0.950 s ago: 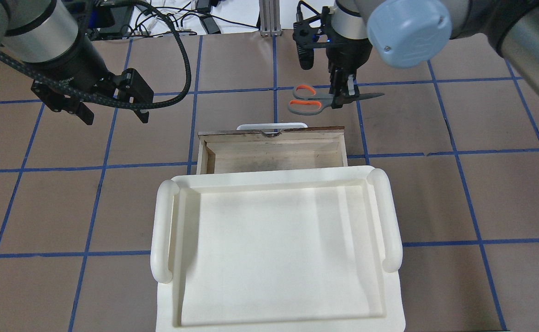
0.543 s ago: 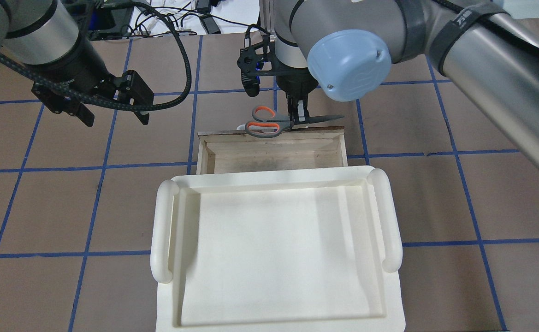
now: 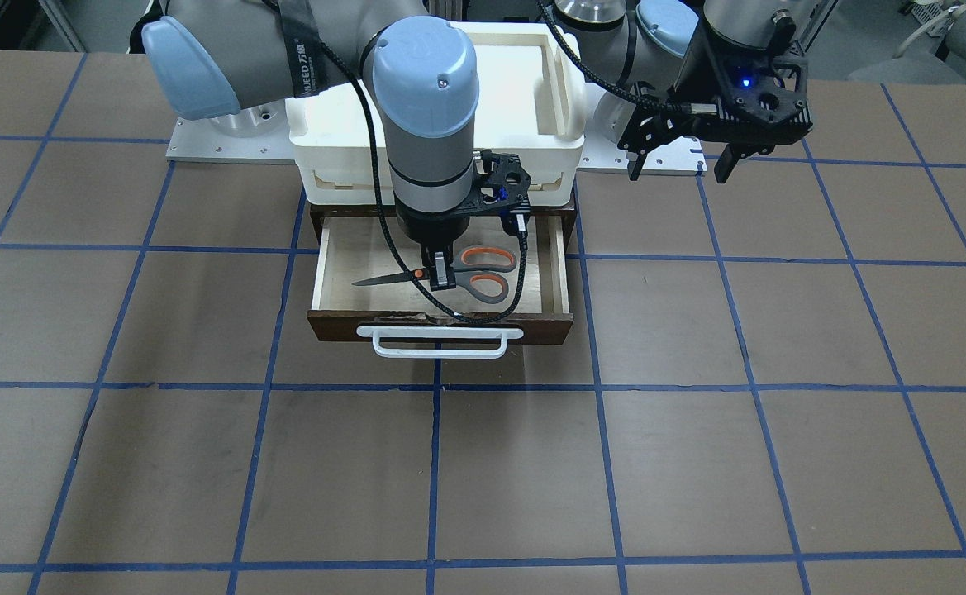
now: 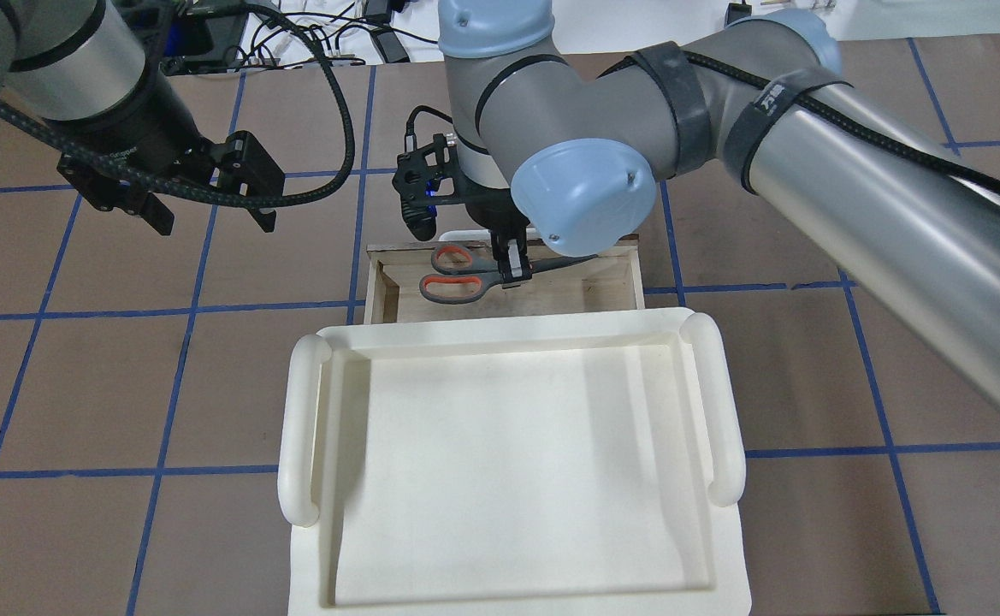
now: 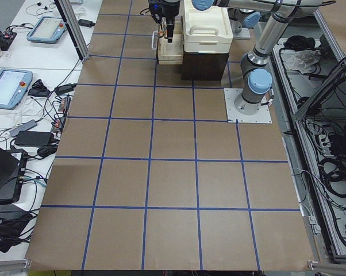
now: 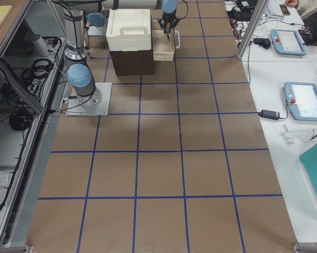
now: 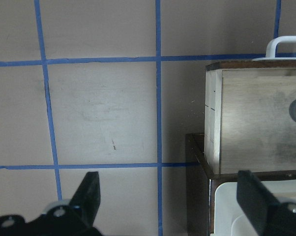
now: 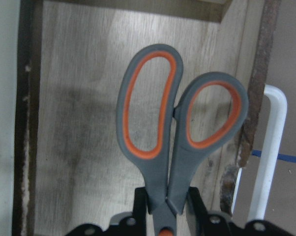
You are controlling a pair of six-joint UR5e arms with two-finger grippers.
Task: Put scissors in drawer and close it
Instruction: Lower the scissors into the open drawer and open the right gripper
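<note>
The scissors (image 3: pixel 483 274) have grey handles lined orange, and dark blades pointing toward my right. My right gripper (image 3: pixel 443 278) is shut on them near the pivot. It holds them level inside the open drawer (image 3: pixel 342 264), over its pale plywood floor. In the overhead view the scissors (image 4: pixel 452 275) sit under the right gripper (image 4: pixel 512 269) between the drawer walls (image 4: pixel 634 275). The right wrist view shows the scissor loops (image 8: pixel 158 142) over the drawer floor (image 8: pixel 74 123). My left gripper (image 4: pixel 213 216) is open and empty, over the table left of the drawer.
The drawer's dark front carries a white bar handle (image 3: pixel 440 341). A large white plastic tray (image 4: pixel 303 428) sits on the dark cabinet above the drawer. The brown table surface (image 3: pixel 532 463) has blue tape grid lines. Cables and devices lie past the far edge (image 4: pixel 311 34).
My right arm carried the scissors from the table beyond the drawer front, leftward and toward the robot, into the open drawer. The left arm has not moved.
</note>
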